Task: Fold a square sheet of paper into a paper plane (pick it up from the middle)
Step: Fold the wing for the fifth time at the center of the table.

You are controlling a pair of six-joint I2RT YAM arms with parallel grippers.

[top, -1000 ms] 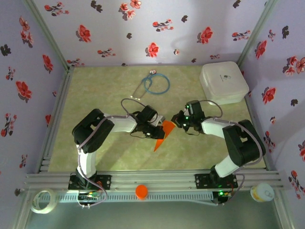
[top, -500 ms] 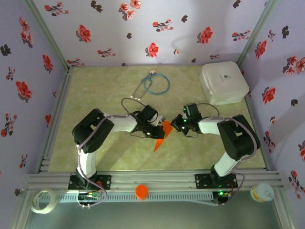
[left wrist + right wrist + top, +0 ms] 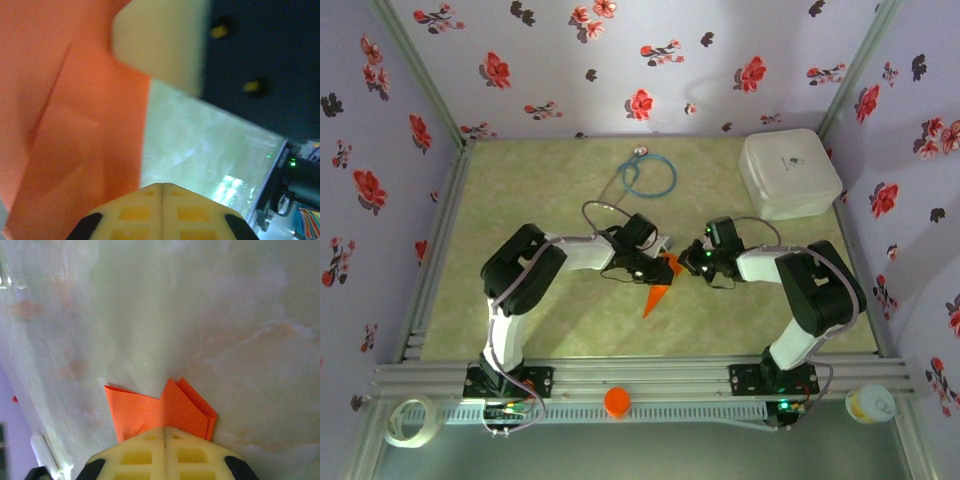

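Observation:
The square sheet of paper (image 3: 655, 295) is bright orange and lies mid-table, folded into a narrow pointed shape with its tip toward the near left. My left gripper (image 3: 658, 262) is shut at the paper's wide far end. In the left wrist view its closed fingertips (image 3: 162, 186) sit beside the orange paper (image 3: 75, 140), with a pad of the right gripper (image 3: 160, 45) just ahead. My right gripper (image 3: 686, 262) is shut too, facing the left one. In the right wrist view its closed tips (image 3: 165, 430) rest on layered orange folds (image 3: 175, 407) that spread out on both sides.
A white rounded box (image 3: 790, 172) stands at the back right. A blue-tubed stethoscope (image 3: 645, 175) lies at the back middle. On the near rail sit a small round orange cap (image 3: 617, 401), a tape roll (image 3: 410, 420) and a small tub (image 3: 870, 403).
The right gripper came down at the paper's wide end. The left arm shifted slightly right. The paper's wide end looks narrower now.

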